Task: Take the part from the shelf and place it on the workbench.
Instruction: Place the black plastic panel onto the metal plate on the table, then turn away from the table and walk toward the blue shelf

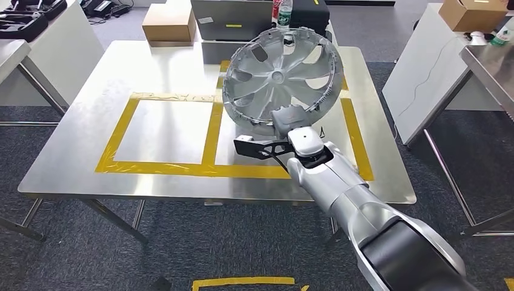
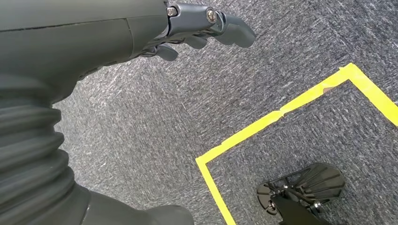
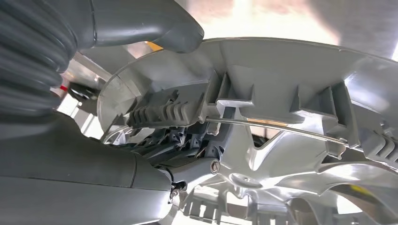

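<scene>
Steel workbench, yellow-taped: right hand grips tilted wheel cover by rim; may tip on release; left hand loosely curled, empty.

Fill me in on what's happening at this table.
The robot's right hand grips a silver wheel cover by its rim and holds it tilted over the steel workbench, above the right of two yellow-taped squares. Whether its lower edge touches the surface cannot be told. The left hand hangs over the carpet beside yellow floor tape, holding nothing, its fingers loosely curled.
</scene>
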`<state>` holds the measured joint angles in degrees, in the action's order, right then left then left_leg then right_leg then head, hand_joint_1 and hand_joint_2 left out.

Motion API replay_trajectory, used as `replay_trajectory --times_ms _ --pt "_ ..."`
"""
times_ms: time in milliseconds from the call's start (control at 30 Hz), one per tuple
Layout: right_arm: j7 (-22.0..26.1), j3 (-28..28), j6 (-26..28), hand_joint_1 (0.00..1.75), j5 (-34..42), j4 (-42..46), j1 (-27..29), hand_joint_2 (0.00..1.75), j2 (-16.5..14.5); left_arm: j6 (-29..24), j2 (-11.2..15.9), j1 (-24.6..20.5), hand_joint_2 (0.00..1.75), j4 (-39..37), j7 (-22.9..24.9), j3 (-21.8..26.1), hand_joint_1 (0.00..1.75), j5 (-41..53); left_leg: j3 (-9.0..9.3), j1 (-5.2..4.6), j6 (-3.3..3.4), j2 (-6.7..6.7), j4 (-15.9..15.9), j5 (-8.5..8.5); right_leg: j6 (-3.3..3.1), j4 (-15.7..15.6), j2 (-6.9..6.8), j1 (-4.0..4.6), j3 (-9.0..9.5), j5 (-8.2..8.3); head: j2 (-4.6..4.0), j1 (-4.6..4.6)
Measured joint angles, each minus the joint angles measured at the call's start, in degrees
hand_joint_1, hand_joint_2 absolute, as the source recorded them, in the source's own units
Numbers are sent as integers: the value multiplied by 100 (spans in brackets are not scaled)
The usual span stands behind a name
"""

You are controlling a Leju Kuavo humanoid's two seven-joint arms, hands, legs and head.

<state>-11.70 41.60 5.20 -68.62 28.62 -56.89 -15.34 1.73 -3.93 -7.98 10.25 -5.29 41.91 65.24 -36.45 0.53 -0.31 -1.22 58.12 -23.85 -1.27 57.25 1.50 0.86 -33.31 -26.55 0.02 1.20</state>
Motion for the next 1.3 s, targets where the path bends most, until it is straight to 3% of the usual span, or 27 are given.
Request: replay_trajectory --times_ms 133,233,367,700,800,900,967,1067,1100,1133,1167,1233,1300 --pt "-4 -103 -39 0 -4 -254 -67 0 -8 -7 0 5 175 0 2 30 0 -22 4 1 -5 7 0 3 0 15 4 2 -8 0 0 0" --pt "-6 -145 -52 0 -29 -339 -143 0 -38 -9 1 13 175 0 0 40 0 -35 7 1 -11 11 -2 7 -1 25 5 4 -13 -3 0 1" --pt "11 -192 -24 0 -47 -414 -233 0 -73 -32 0 24 0 0 -61 104 0 -98 11 2 -22 12 -6 13 -4 30 3 12 -13 -7 0 0" --pt "143 -232 217 0 -86 -458 -277 0 -131 -33 0 51 0 0 -38 177 0 -112 16 10 -35 12 -8 21 -7 35 3 16 -11 -6 0 0" --pt "358 -271 730 0 -31 -421 -280 0 -142 -38 1 60 0 0 -15 179 0 -105 14 7 -32 12 -4 18 -4 30 4 12 -10 -4 0 0" --pt "649 -375 1473 0 79 -143 -275 0 -141 -39 4 79 0 -1 -3 187 0 -106 43 6 35 26 -48 47 59 -2 15 0 7 21 0 4" --pt "802 -464 1803 0 134 221 -257 0 -120 -39 0 88 0 0 3 208 0 -108 96 46 83 69 -159 110 116 161 0 5 -52 -131 0 -8" --pt "911 -565 1928 0 134 826 -147 0 -46 -45 1 93 0 1 10 252 0 -99 102 82 100 128 -209 151 221 1167 -58 -68 -463 -721 0 -35" --pt "915 -584 1912 0 111 989 -82 0 -20 -47 0 94 0 0 10 262 0 -95 90 93 87 139 -203 158 255 1473 -68 -109 -584 -834 0 -35" --pt "897 -601 1896 0 80 1121 -17 0 4 -48 0 94 0 0 10 269 0 -86 71 111 67 147 -193 169 290 1590 -78 -149 -617 -836 0 -37" --pt "866 -616 1881 0 47 1229 38 0 24 -48 -1 92 0 0 10 274 0 -74 43 135 37 151 -175 181 326 1478 -91 -189 -539 -735 0 -37" --pt "816 -640 1878 0 -9 1405 97 0 51 -48 -1 85 0 3 9 274 0 -50 -38 184 -48 158 -104 200 398 732 -137 -260 -131 -430 0 -38" --pt "798 -654 1885 0 -40 1554 127 0 62 -48 4 74 0 11 13 274 0 -37 -100 199 -163 156 -36 220 385 241 -140 -267 130 -239 0 -43"
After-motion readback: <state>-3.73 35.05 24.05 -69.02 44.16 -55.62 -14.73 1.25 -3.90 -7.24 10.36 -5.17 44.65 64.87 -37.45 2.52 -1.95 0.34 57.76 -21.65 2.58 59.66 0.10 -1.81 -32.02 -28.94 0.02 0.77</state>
